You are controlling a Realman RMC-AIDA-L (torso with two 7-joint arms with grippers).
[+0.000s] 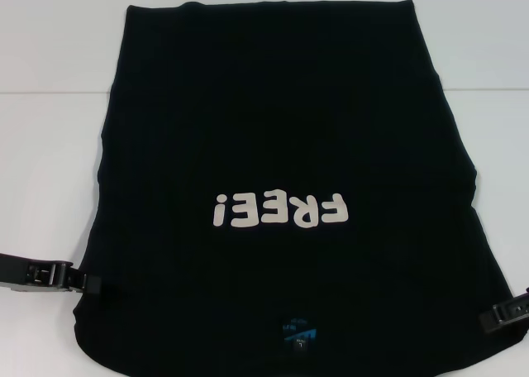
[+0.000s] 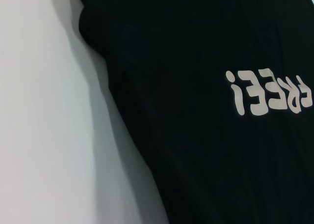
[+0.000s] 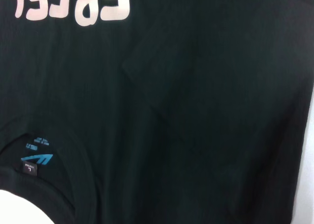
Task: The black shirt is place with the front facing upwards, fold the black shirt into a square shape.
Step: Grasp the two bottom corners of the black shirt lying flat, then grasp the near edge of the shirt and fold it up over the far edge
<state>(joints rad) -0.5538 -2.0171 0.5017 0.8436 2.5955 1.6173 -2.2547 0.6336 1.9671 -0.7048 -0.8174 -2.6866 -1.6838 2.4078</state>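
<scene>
The large black cloth T-shirt [image 1: 281,145] covers the white counter [image 1: 50,63] near edge; my left pincer [image 1: 83,283] and right pincer [image 1: 496,317], openings indiscernible, flank it; uneven pulls could skew folds.

The black shirt [image 1: 281,129] lies flat, front up, covering the table's middle. Its collar is at the near edge, and both sleeves are folded in.

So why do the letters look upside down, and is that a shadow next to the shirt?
Head view: the black shirt lies collar toward the camera, so FREE! reads flipped. Left wrist view: yes, a soft grey shadow edges the shirt on the white table. Right wrist view: the neck label looks sharp.
</scene>
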